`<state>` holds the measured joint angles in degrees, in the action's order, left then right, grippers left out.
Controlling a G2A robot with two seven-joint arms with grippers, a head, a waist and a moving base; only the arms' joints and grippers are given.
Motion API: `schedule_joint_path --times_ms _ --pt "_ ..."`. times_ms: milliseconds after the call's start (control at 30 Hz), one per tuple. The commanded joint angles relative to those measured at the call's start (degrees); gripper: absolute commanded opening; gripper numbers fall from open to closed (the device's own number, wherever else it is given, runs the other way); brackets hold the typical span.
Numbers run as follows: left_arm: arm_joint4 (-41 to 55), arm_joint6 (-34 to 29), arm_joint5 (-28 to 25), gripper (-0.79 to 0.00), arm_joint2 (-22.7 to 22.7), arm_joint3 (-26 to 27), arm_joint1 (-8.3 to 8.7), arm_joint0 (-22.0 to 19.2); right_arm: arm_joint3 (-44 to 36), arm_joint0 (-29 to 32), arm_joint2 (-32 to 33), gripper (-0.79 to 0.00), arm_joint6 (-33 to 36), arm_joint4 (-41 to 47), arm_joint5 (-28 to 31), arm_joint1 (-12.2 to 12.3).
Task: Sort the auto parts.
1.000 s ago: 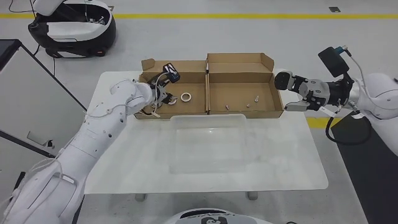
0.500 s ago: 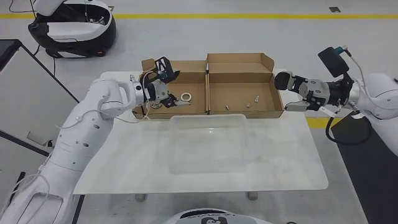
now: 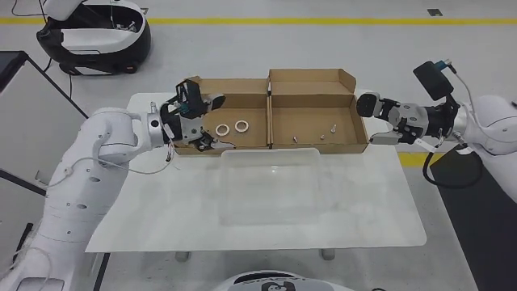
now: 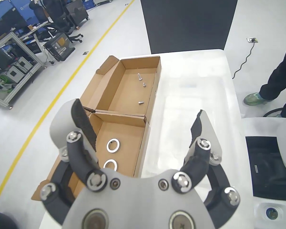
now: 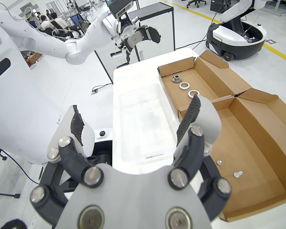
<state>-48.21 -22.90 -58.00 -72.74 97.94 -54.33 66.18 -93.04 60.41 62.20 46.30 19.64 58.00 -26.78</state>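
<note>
Left tool [image 4: 138, 109] open, empty, centre-left of top view at left box [image 3: 229, 87] edge; rings [image 3: 241, 125] inside. Right tool [image 5: 135, 103] open, empty, centre-right beside right box [image 3: 311, 89]; bolts [image 3: 321, 137] inside. We judge kinds kept apart.

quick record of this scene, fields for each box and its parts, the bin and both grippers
left box: cardboard, holds two metal rings and a flanged metal part
right box: cardboard, holds three bolts
bin: clear plastic, on the table in front of both boxes
left gripper: open, holding nothing, at the left box's outer end
right gripper: open, holding nothing, off the right box's outer end
</note>
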Motion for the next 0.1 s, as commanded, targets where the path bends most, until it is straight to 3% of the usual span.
schedule_joint_path --times_ms 0,67 --pt "0.0 0.0 0.0 0.0 0.0 0.0 0.0 0.0 0.0 0.0 0.0 0.0 0.0 0.0 0.0 0.0" --pt "0.0 0.0 0.0 0.0 0.0 0.0 0.0 0.0 0.0 0.0 0.0 -0.001 0.0 0.0 0.0 0.0"
